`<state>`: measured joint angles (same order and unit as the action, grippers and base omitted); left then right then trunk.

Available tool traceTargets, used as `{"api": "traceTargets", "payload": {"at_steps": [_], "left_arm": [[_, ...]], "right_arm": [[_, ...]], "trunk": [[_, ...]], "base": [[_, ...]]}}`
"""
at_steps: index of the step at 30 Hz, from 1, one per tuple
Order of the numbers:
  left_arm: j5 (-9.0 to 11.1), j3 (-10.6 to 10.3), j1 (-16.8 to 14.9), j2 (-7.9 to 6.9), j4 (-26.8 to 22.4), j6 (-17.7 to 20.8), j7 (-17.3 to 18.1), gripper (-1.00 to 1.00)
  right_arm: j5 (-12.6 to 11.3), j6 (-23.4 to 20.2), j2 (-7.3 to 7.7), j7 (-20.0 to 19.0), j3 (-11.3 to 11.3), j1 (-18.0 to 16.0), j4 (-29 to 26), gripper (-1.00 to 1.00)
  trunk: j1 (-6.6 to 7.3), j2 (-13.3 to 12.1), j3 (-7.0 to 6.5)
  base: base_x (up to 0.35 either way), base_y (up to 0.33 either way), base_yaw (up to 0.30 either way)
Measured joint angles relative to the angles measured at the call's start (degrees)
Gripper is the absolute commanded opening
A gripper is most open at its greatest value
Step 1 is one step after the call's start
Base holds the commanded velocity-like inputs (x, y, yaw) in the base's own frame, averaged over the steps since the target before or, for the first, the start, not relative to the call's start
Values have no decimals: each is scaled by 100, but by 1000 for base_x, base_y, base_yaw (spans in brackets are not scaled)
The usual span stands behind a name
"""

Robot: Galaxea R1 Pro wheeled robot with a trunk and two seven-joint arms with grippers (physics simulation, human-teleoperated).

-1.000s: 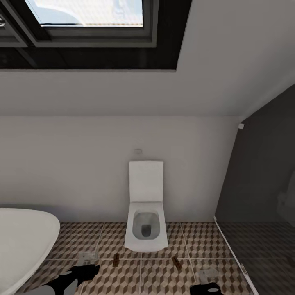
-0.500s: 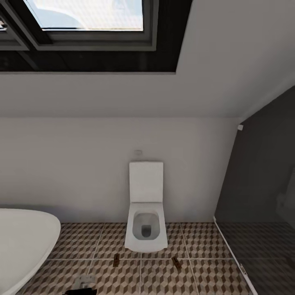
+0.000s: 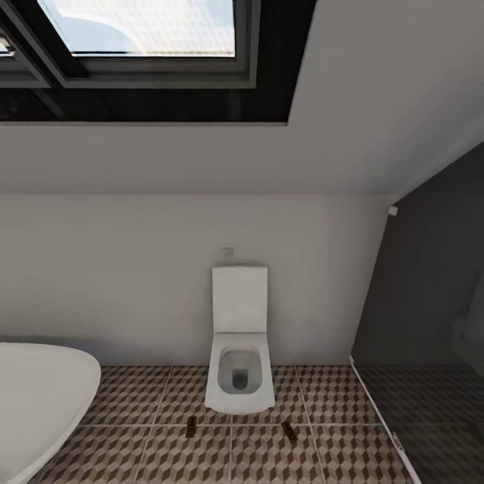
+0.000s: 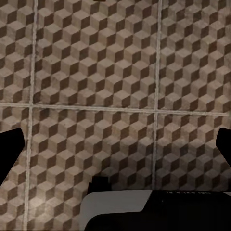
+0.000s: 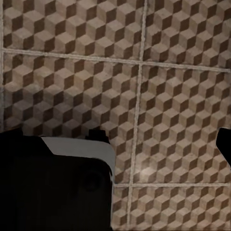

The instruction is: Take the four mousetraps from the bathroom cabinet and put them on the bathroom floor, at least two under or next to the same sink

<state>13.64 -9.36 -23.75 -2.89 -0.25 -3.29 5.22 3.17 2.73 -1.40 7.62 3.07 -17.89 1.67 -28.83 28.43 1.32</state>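
Two mousetraps lie on the bathroom floor (image 3: pixel 168 457) in front of the toilet, one (image 3: pixel 191 425) near its left front corner and one (image 3: pixel 289 430) near its right front corner. They are small brown boards, apart from each other and flat on the cube-pattern tiles. In the left wrist view my left gripper (image 4: pixel 115 149) hangs open over bare tiles, with its dark fingertips (image 4: pixel 9 154) at the picture's edges. In the right wrist view my right gripper (image 5: pixel 115 139) is open too, over tiles, with nothing between its fingers. The cabinet and the bathroom sink are out of view.
A white toilet (image 3: pixel 238 363) stands against the far white wall. The rim of a white oval bathtub (image 3: pixel 40 396) fills the lower left. A dark glass shower partition (image 3: pixel 430 323) closes off the right side. A dark-framed window (image 3: pixel 144 40) sits above.
Both arms have dropped out of the bottom of the head view: two dark grippers showed there a second ago, only the left one half a second ago. The camera has tilted up slightly.
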Motion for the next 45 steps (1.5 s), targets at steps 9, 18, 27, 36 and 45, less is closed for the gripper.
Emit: {"api": "traceTargets", "payload": {"at_steps": [9,18,27,36,45], "left_arm": [[0,-1,259,106,0,-4,-15,100],[0,1,464,152,0,-9,-17,100],[-1,4,672,185,0,-53,-11,100],[-1,2,756,220,0,-52,-14,100],[-1,6,772,331,-2,-5,-26,100]], "right_arm": [[-7,-31,-19,-12,-4,295,0,100],[-7,-38,-60,-37,-8,521,0,100],[-7,9,-158,-42,-8,692,0,100],[-7,7,-187,-33,-8,726,0,100],[-1,-14,-188,-34,-8,730,0,100]], "trunk": [[197,-353,-151],[219,-395,-170],[219,-395,-170],[219,-395,-170],[219,-395,-170]], "base": [[0,0,0],[0,0,0],[0,0,0],[0,0,0],[0,0,0]]}}
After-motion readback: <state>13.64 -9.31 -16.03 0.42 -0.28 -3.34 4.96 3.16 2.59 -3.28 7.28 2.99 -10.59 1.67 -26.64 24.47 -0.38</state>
